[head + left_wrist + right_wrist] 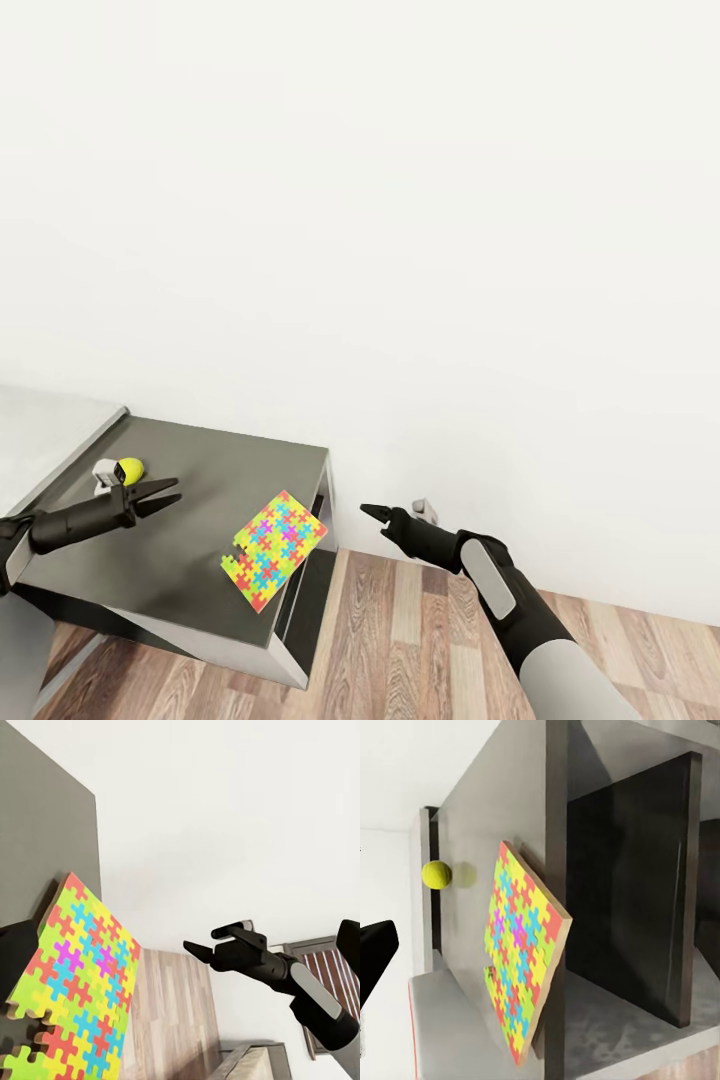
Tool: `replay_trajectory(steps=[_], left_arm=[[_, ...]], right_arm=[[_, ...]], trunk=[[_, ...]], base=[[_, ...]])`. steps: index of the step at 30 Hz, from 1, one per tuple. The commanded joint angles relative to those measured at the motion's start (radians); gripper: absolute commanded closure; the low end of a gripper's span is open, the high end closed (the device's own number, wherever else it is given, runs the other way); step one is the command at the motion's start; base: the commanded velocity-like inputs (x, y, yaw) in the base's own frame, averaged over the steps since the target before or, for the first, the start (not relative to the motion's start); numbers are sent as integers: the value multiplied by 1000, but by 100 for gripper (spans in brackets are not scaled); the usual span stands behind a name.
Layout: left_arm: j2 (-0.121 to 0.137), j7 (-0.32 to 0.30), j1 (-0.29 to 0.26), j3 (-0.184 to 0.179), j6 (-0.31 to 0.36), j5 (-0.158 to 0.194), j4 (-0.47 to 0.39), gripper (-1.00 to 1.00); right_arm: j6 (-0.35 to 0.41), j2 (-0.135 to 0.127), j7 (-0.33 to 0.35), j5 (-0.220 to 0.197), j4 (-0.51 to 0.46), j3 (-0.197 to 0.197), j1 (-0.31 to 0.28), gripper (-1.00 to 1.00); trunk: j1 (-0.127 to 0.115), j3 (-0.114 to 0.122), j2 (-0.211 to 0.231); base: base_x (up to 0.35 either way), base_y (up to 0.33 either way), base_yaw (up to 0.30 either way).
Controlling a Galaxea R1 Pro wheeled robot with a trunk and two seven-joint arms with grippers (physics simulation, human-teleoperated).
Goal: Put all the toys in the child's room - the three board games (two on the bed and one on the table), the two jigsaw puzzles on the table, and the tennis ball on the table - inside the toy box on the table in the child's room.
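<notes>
A puzzle (272, 548) and ball (130, 467) sit on the bench (150, 560), unpacked; left tool (160, 494) spread wide, empty; right tool (372, 512) unclear.

The jigsaw puzzle (273, 549) lies on the table's lower wing (190, 480), at its front right corner, with one corner jutting out past the right edge. The tennis ball (130, 467) sits near the wing's left edge, well apart from the puzzle. The left gripper (168, 493) is between them, over the wing. The right gripper (372, 512) is off the right edge, over the floor (400, 640).
</notes>
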Motion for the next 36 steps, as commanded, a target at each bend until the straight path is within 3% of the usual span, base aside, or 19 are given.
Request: replay_trajectory(steps=[1,14,29,36], left_arm=[[0,-4,-1,1,11,-2,0,-100],[1,-4,-1,2,11,-1,0,-100],[10,-4,-1,3,21,8,1,-100],[43,-4,1,0,77,35,0,-100]], right_arm=[[5,0,3,-3,0,-1,-1,-100],[4,1,11,-5,0,-3,-1,-100],[5,4,13,-2,0,-2,-1,-100],[8,8,12,1,0,-2,-1,-100]], trunk=[[4,-4,-8],[54,-45,-99],[54,-45,-99],[54,-45,-99]], base=[[0,0,0],[0,0,0],[0,0,0],[0,0,0]])
